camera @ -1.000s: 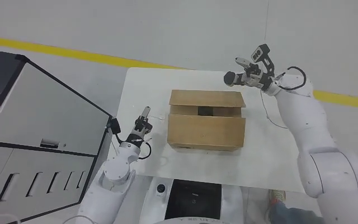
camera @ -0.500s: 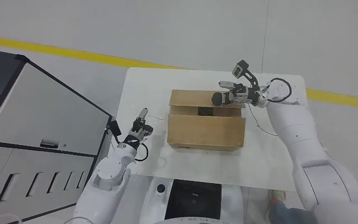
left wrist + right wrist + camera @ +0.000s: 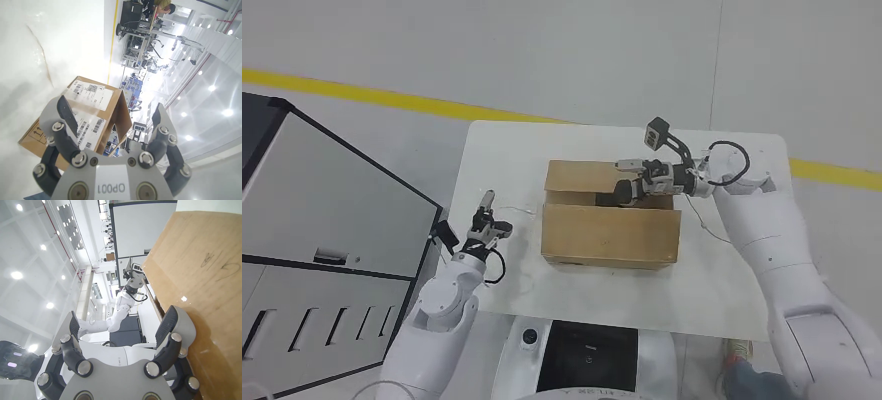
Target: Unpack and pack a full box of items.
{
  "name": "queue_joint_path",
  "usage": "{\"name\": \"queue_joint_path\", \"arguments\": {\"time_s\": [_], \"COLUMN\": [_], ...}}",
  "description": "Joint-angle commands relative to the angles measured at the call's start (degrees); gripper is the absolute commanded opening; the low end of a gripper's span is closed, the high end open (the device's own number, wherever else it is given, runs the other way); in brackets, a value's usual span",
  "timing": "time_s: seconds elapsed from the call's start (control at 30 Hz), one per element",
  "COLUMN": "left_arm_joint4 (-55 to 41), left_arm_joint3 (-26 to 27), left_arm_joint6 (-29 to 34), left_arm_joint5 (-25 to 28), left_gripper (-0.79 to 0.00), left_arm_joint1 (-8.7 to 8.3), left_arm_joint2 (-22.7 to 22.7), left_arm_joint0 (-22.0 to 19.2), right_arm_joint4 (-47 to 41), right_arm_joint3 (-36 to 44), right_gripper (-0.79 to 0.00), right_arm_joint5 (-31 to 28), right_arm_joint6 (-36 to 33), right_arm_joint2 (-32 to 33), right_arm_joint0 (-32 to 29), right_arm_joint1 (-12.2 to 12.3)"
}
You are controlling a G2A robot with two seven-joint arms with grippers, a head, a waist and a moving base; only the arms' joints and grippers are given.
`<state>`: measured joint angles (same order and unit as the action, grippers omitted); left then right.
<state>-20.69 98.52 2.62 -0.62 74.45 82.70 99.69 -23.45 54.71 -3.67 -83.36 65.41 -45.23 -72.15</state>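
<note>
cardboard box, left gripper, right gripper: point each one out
cardboard box (image 3: 612, 235), top view, on its larger top flap
left gripper (image 3: 110, 104), left wrist view, midway between its fingertips
right gripper (image 3: 122, 312), right wrist view, midway between its fingertips

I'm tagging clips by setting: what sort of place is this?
Probably a robotics lab or factory hall: a yellow floor line, equipment racks behind, and a cardboard box on a white table.

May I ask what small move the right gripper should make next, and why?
Probably push the far flap down: the right gripper is open at the cardboard box's centre gap, one finger over that flap, with the flaps nearly shut.
</note>
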Motion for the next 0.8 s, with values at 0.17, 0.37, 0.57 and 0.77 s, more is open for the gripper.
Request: {"name": "queue_joint_path", "arguments": {"time_s": [0.17, 0.37, 0.57, 0.77], "left_arm_joint4": [-0.32, -0.02, -1.71, -11.25], "left_arm_joint3": [-2.0, -2.63, -3.95, -4.8], "left_arm_joint6": [-1.78, -1.83, -2.17, -1.52], "left_arm_joint5": [0.37, 0.49, -0.37, -5.1], "left_gripper": [0.0, 0.0, 0.0, 0.0], "left_arm_joint1": [0.33, 0.42, 0.64, 1.17], "left_arm_joint2": [-0.85, -0.91, -1.06, -1.04], "left_arm_joint0": [-1.01, -1.51, -2.14, -3.35], "right_arm_joint4": [2.49, 4.03, 8.77, 9.27], "right_arm_joint3": [3.57, 3.2, 3.99, 3.5], "right_gripper": [0.0, 0.0, 0.0, 0.0], "right_arm_joint5": [3.08, 3.79, 2.85, 2.1], "right_arm_joint6": [2.79, 3.64, 5.92, 6.36], "right_arm_joint2": [-0.34, -1.3, -3.13, -4.68], "right_arm_joint0": [-2.57, -2.28, -2.15, -2.16], "right_arm_joint1": [0.7, 0.91, 1.13, 1.0]}}
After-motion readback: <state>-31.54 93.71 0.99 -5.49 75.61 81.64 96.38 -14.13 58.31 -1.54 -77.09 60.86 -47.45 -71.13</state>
